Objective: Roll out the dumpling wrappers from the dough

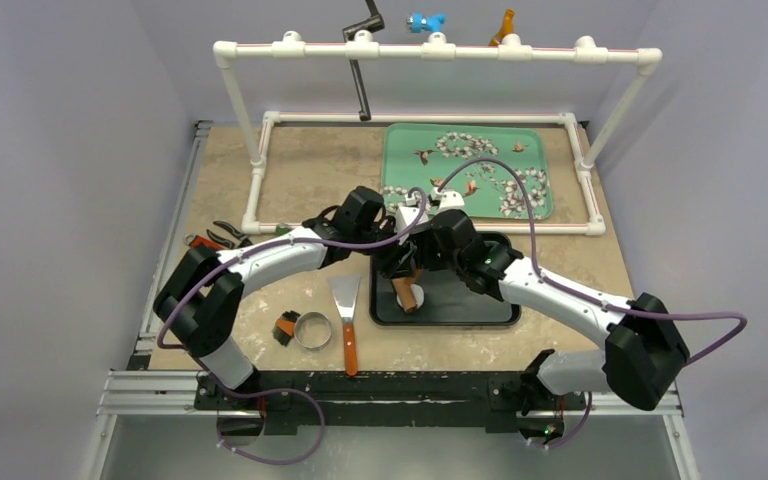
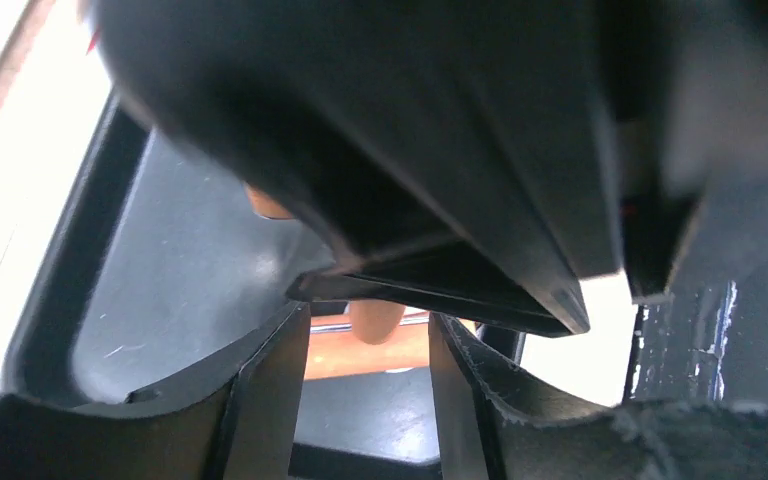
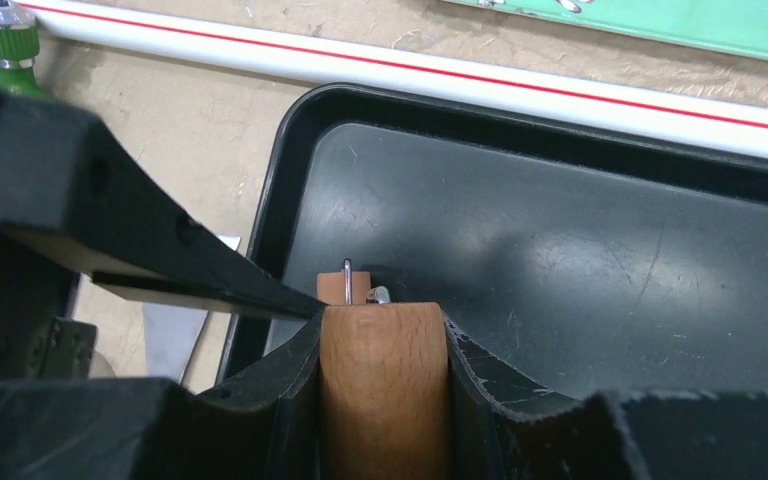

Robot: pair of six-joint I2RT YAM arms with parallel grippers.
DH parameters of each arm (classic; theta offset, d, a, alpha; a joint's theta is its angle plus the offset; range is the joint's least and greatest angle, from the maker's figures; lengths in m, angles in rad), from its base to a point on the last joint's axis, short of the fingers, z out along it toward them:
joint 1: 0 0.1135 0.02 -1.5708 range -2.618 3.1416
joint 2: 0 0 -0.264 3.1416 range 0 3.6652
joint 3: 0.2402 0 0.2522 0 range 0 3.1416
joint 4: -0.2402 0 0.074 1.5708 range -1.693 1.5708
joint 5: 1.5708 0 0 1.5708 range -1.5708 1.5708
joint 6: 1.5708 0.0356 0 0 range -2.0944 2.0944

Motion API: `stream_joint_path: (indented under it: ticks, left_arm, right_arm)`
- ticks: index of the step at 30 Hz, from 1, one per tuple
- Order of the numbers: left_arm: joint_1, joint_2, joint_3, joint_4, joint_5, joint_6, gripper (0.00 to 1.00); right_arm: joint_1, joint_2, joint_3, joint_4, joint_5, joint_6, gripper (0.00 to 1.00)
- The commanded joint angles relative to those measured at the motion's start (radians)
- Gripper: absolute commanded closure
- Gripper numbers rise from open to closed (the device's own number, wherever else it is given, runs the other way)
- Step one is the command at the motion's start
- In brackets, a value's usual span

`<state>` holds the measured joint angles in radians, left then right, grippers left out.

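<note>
Both arms meet over the black tray [image 1: 480,310]. My right gripper [image 3: 383,330] is shut on the wooden handle [image 3: 385,400] of a small rolling pin [image 1: 405,290] that stands tilted on the tray. A small flat white piece of dough [image 1: 417,296] lies at the pin's foot, partly hidden by it. My left gripper [image 2: 368,350] hangs close beside the right one with its jaws apart and nothing between them. Through the gap I see the wooden roller [image 2: 360,355] lying beyond the fingers. The right gripper's black body [image 2: 460,150] fills the upper left wrist view.
A metal scraper with an orange handle [image 1: 346,318] and a metal ring cutter [image 1: 312,331] lie left of the black tray. A green flowered tray [image 1: 465,170] sits behind, inside a white PVC pipe frame [image 1: 430,50]. Pliers [image 1: 222,236] lie at the left.
</note>
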<state>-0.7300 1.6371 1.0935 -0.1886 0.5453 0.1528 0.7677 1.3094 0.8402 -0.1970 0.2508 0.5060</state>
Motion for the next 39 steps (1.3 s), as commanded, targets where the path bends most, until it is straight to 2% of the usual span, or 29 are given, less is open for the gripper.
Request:
stream_joint_path:
  ticks: [1, 7, 10, 13, 16, 18, 20, 22, 26, 29, 31, 35, 36, 38, 39]
  left_arm:
    - [-0.007, 0.005, -0.049, 0.237, 0.135, -0.058, 0.54]
    - [-0.019, 0.056, -0.066, 0.312, 0.146, -0.068, 0.58]
    - [-0.036, 0.105, -0.03, 0.293, 0.111, -0.055, 0.61]
    - [-0.039, 0.126, -0.053, 0.342, 0.059, -0.048, 0.62]
    - [-0.039, 0.128, -0.072, 0.371, 0.031, -0.042, 0.71]
    - [-0.039, 0.133, -0.063, 0.369, 0.06, -0.045, 0.74]
    - [-0.042, 0.151, -0.053, 0.363, 0.093, -0.055, 0.72]
    - [-0.045, 0.157, -0.071, 0.371, 0.118, -0.058, 0.65]
    - [-0.045, 0.133, -0.155, 0.502, 0.14, -0.11, 0.56]
    - [-0.045, 0.133, -0.181, 0.602, 0.081, -0.143, 0.56]
    - [-0.046, 0.158, -0.156, 0.594, 0.05, -0.144, 0.62]
    - [-0.053, 0.179, -0.149, 0.597, 0.042, -0.143, 0.87]
    - [-0.054, 0.179, -0.151, 0.6, 0.039, -0.144, 0.96]
    - [-0.052, 0.178, -0.152, 0.595, 0.038, -0.144, 1.0]
    - [-0.052, 0.178, -0.154, 0.596, 0.043, -0.144, 1.0]
  right_arm:
    - [-0.025, -0.017, -0.057, -0.01, -0.055, 0.026, 1.0]
    - [-0.045, -0.038, -0.071, 0.026, -0.085, 0.027, 1.0]
    - [-0.046, -0.034, -0.059, 0.029, -0.116, 0.033, 1.0]
    - [-0.051, -0.054, -0.054, 0.028, -0.138, 0.052, 1.0]
    - [-0.056, -0.069, -0.054, 0.027, -0.155, 0.06, 1.0]
    - [-0.056, -0.057, -0.051, 0.025, -0.172, 0.058, 1.0]
    - [-0.057, -0.046, -0.045, 0.026, -0.183, 0.064, 1.0]
    - [-0.062, -0.047, -0.041, 0.03, -0.184, 0.072, 1.0]
    - [-0.079, -0.079, -0.051, 0.03, -0.166, 0.081, 1.0]
    - [-0.085, -0.086, -0.061, 0.032, -0.174, 0.087, 1.0]
    - [-0.086, -0.082, -0.064, 0.028, -0.177, 0.089, 1.0]
    - [-0.088, -0.086, -0.078, 0.032, -0.175, 0.085, 1.0]
    - [-0.09, -0.084, -0.08, 0.035, -0.182, 0.08, 1.0]
    - [-0.096, -0.079, -0.083, 0.059, -0.218, 0.064, 1.0]
    - [-0.096, -0.08, -0.085, 0.076, -0.236, 0.06, 0.94]
